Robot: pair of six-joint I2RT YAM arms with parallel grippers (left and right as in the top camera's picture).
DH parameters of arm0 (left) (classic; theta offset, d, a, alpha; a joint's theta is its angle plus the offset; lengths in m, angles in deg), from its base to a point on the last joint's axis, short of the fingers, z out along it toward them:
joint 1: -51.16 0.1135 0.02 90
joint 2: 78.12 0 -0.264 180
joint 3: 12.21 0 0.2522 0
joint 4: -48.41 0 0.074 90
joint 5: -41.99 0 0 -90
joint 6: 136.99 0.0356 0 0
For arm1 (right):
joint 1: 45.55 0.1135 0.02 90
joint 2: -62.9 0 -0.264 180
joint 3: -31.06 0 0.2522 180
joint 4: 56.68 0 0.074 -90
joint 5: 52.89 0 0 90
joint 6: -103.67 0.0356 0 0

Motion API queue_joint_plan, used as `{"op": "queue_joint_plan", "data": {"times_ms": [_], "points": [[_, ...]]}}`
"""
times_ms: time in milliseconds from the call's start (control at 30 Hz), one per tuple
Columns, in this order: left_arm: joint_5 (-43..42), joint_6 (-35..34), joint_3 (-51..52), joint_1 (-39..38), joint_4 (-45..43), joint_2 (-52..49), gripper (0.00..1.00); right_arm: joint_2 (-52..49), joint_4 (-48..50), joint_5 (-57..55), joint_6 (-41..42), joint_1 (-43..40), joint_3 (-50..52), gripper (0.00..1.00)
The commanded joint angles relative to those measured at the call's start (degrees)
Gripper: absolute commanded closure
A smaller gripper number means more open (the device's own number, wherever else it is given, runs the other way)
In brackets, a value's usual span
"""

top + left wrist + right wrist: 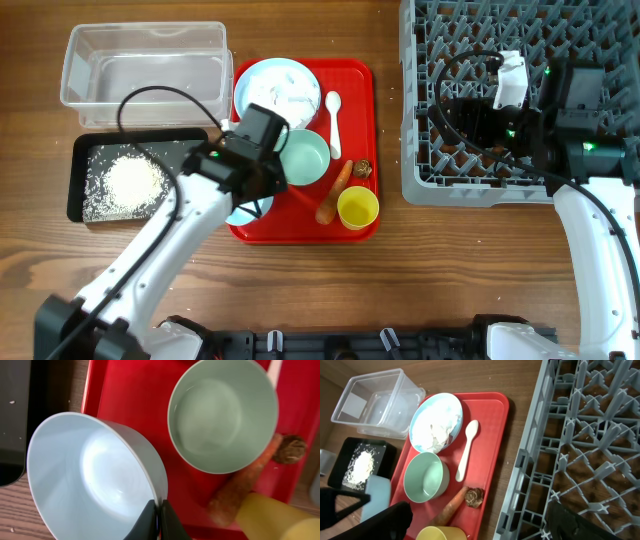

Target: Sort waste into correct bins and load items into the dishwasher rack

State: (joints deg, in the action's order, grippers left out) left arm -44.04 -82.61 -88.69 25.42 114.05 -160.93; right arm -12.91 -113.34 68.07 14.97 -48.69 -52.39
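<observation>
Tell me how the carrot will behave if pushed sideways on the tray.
The carrot is rounded and tapered, so it will probably roll in a curve. It looks stiff, unlikely to bend. The cup and lump sit close and may get nudged.

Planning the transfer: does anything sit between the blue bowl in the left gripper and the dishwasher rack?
Yes: between the blue bowl and the rack sit the green bowl, carrot and yellow cup; the right arm hangs over the rack.
</observation>
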Motion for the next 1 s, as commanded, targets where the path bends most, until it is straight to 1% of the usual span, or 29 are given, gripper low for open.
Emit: {"op": "queue_joint_plan", "data": {"times_ms": [0, 33, 133, 200, 267, 367, 433, 533, 567, 633, 667, 700, 733, 767, 833, 867, 967], "points": [[-6.1, 2.4, -1.2, 4.5, -0.6, 6.0, 0.96, -0.6, 0.0, -0.8, 0.3, 0.2, -1.1, 0.10], [-6.4, 2.9, -1.2, 8.1, -1.0, 9.1, 0.96, -0.6, 0.0, -0.8, 0.3, 0.2, -1.1, 0.10], [-7.4, 5.9, -1.2, 15.8, -2.1, 12.2, 0.96, -0.6, 0.0, -0.8, 0.2, 0.2, -1.1, 0.10], [-8.3, 7.5, -1.2, 23.3, -3.7, 12.2, 0.96, -0.6, 0.0, -0.8, 0.2, 0.2, -1.1, 0.10], [-13.1, 8.7, -1.1, 31.5, -7.2, 11.1, 0.96, -0.6, -0.1, -0.8, 0.2, 0.2, -1.1, 0.11], [-18.1, 10.2, -1.1, 38.4, -8.9, 8.7, 0.96, -0.6, -0.5, -0.8, 0.3, 0.2, -1.1, 0.11], [-20.7, 11.5, -1.1, 40.6, -9.5, 6.9, 0.96, -0.6, -0.5, -0.8, 0.2, 0.2, -1.1, 0.11], [-21.4, 15.8, -1.2, 38.8, -11.2, 5.8, 0.96, -0.6, -0.5, -0.8, 0.4, 0.2, -1.1, 0.11], [-21.6, 18.3, -1.2, 35.3, -12.0, 5.9, 0.86, -0.6, -0.5, -0.8, 0.4, 0.2, -1.1, 0.10], [-21.3, 21.1, -1.2, 29.7, -12.1, 5.9, 0.64, -0.6, -0.5, -0.8, 0.4, 0.2, -1.1, 0.10], [-21.0, 22.2, -1.2, 26.8, -11.8, 5.9, 0.57, -0.6, -0.5, -0.8, 0.4, 0.2, -1.1, 0.10], [-19.9, 23.2, -1.2, 23.5, -11.2, 5.9, 0.52, -0.6, -0.4, -0.8, 0.3, 0.2, -1.1, 0.10], [-16.3, 23.5, -1.2, 18.9, -9.7, 5.4, 0.46, -0.6, -0.4, -0.8, 0.3, 0.2, -1.1, 0.10], [-14.3, 24.3, -1.2, 15.9, -8.3, 4.6, 0.44, -0.6, -0.5, -0.8, 0.3, 0.2, -1.1, 0.10], [-13.2, 28.1, -1.1, 10.1, -5.5, 1.1, 0.39, -0.6, -0.5, -0.8, 0.3, 0.2, -1.1, 0.10], [-13.2, 29.5, -1.1, 8.0, -5.3, -1.0, 0.39, -0.6, -0.5, -0.8, 0.3, 0.2, -1.1, 0.10], [-10.9, 30.0, -1.1, 4.6, -6.1, -7.3, 0.38, -0.8, -1.1, -0.8, 0.3, 0.2, -1.1, 0.10]]}}
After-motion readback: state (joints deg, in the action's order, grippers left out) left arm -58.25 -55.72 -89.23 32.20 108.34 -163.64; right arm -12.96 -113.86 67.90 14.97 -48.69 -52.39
